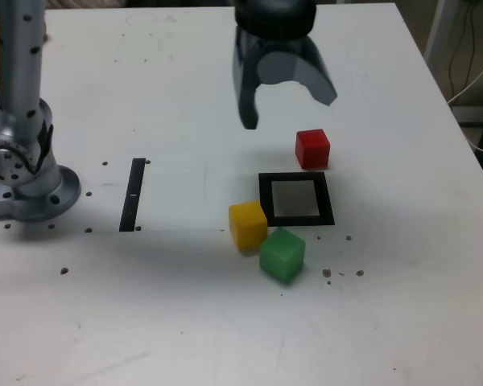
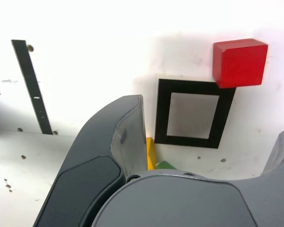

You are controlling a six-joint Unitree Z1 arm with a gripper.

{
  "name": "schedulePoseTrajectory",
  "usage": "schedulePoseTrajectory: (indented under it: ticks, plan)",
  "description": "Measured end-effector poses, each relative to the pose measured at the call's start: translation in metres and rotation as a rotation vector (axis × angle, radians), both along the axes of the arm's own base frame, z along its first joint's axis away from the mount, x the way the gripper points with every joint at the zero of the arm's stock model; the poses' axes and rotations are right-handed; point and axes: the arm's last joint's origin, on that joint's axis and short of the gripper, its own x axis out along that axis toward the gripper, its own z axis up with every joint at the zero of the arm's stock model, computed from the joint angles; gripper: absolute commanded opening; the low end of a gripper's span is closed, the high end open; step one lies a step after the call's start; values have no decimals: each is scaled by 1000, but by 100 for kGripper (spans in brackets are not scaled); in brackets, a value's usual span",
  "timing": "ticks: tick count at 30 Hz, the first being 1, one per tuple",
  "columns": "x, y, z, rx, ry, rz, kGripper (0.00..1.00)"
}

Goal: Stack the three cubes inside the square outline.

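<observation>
The red cube (image 1: pixel 312 149) (image 2: pixel 240 62) sits just behind the square outline (image 1: pixel 266 199) (image 2: pixel 162 111), touching its far right corner in the exterior view. The outline's white inside holds nothing. At the outline's near left corner stands the yellow cube (image 1: pixel 248 224), with the green cube (image 1: pixel 282 254) touching it in front. In the wrist view only slivers of the yellow cube (image 2: pixel 150 153) and green cube (image 2: pixel 165 165) show past the gripper body. My gripper (image 1: pixel 288 111) (image 2: pixel 213 116) hangs open above the table, behind and over the outline and red cube, holding nothing.
A narrow black strip (image 1: pixel 133 194) (image 2: pixel 32 87) lies on the white table to the exterior view's left of the cubes. The arm's grey base (image 1: pixel 28 181) stands at the far left. Small dark specks dot the tabletop. The table's right edge (image 1: pixel 459 137) runs near cables.
</observation>
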Motion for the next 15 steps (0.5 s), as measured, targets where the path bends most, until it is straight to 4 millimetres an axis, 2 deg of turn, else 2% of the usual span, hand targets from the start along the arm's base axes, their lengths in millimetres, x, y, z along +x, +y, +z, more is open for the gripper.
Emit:
schedulePoseTrajectory:
  ticks: [3,11,15]
  plan:
    - [10,5,-10,-3,29,2,97]
    - [29,17,-20,-5,40,14,99]
    - [40,26,-37,-1,61,27,99]
